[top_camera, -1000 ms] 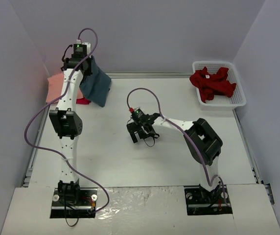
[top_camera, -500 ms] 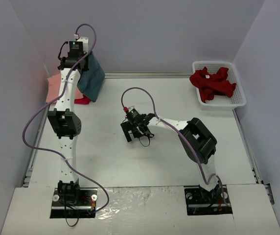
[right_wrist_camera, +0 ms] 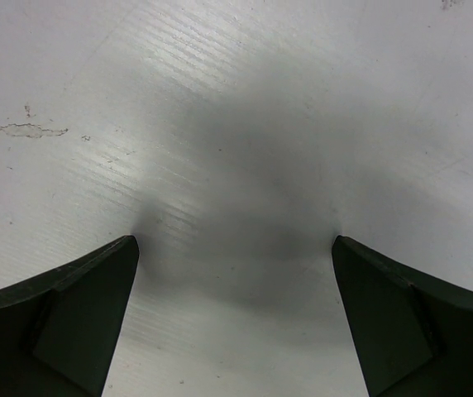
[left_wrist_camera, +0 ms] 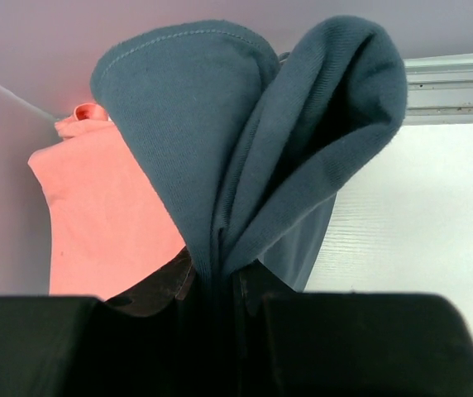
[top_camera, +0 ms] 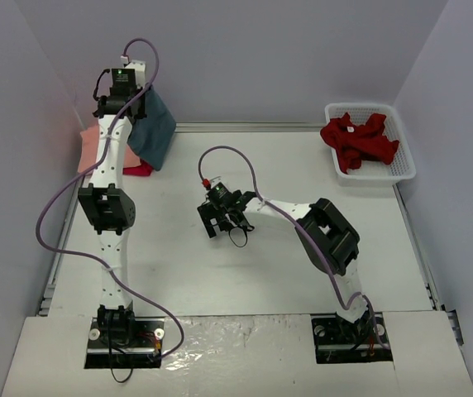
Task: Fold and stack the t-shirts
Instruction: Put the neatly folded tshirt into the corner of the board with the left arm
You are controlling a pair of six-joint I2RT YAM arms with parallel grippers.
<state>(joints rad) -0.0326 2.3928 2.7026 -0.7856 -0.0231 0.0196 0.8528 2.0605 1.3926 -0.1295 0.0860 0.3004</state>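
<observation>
- Seen from above, the left gripper [top_camera: 135, 89] is raised high over the table's [top_camera: 179, 265] far-left corner. Its fingers are pinched together on the blue shirt [top_camera: 155, 132].
- In the left wrist view, the cloth is clamped between the dark fingers [left_wrist_camera: 253, 289] and bulges above the pinch in two rounded lobes.
- The blue shirt hangs clear of the table. Its long axis runs roughly up and down, from the pinched top to a loose lower edge that points down and slightly toward the table's middle. It is gathered narrow, not spread out.
- The pink shirt [top_camera: 94, 145] lies flat on the table, below and left of the hanging blue one. It looks folded, probably the base of the stack.
- A sliver of the crimson shirt [top_camera: 140, 169] shows at the pink one's near edge. Whether it sits under the pink shirt or beside it cannot be told.
- The dark red shirt [top_camera: 356, 141] lies crumpled in the basket [top_camera: 402, 169] at the far right, well apart from the others.
- The right gripper [top_camera: 220, 222] hovers low over bare table near the middle. Its fingers are wide apart and hold nothing.
- Judged progress: about midway. One or two shirts seem placed. The blue one has yet to be laid down, and the dark red one has not been folded.
</observation>
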